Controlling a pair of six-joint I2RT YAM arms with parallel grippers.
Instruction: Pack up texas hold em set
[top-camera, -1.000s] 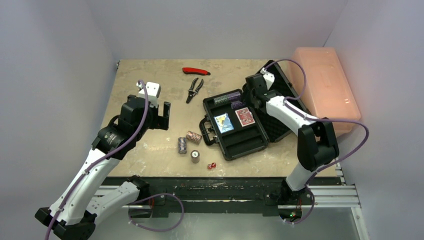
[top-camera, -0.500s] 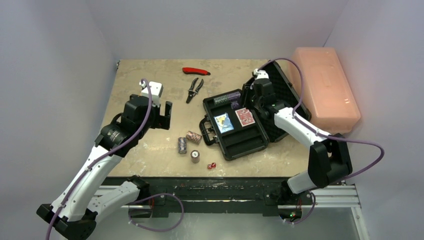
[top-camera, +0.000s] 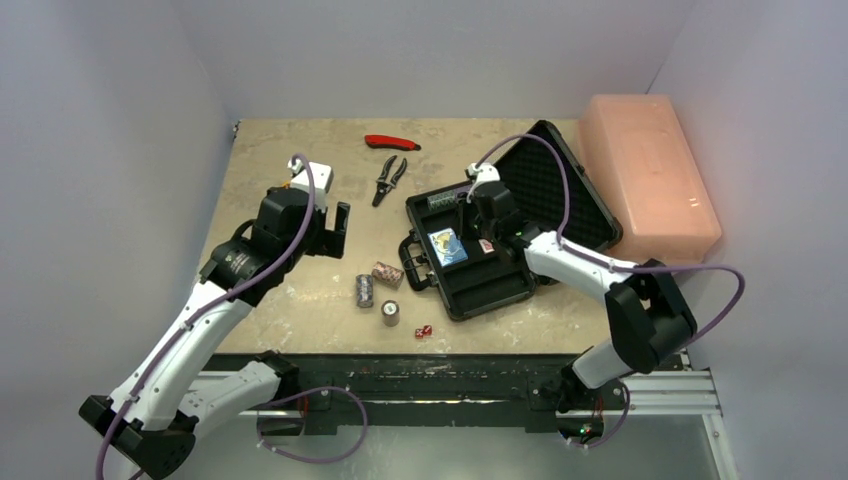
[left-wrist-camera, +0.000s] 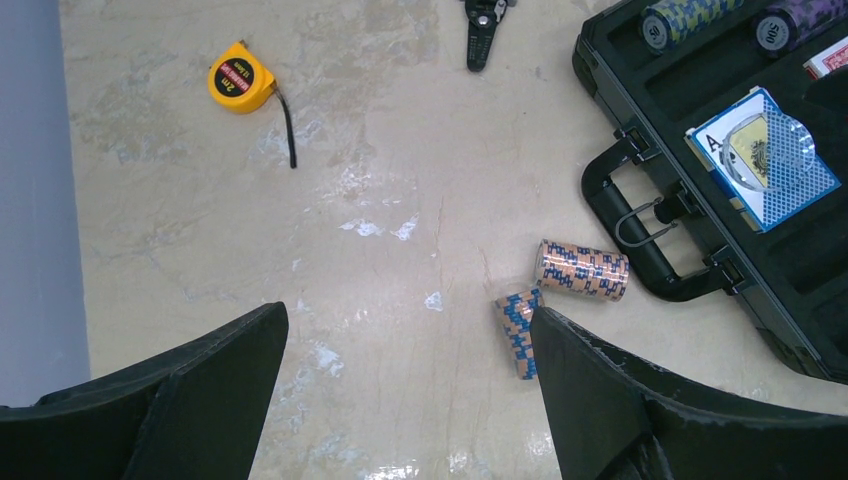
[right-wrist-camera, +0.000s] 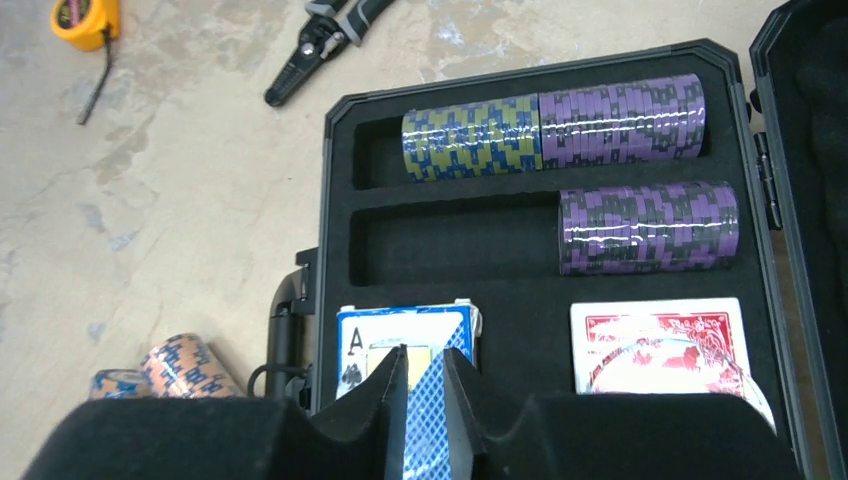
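Chips still outside the briefcase (top-camera: 470, 270) lay nearer the left gripper (left-wrist-camera: 410, 400), which hung spread and empty. One orange chip stack (left-wrist-camera: 583, 270) lay on its side, long axis pointing at the handle; another (left-wrist-camera: 519, 331) was partly hidden by a finger. The right gripper (right-wrist-camera: 425, 385), nearly closed and empty, hovered above the blue card deck (right-wrist-camera: 405, 345).

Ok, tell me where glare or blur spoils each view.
Top external: sharp, evenly lit, pink box glowing. Left wrist: shiny glare patches on the table, the left claw soft-edged. Right wrist: sheen on purple chip stacks; the right claw close and blurred.
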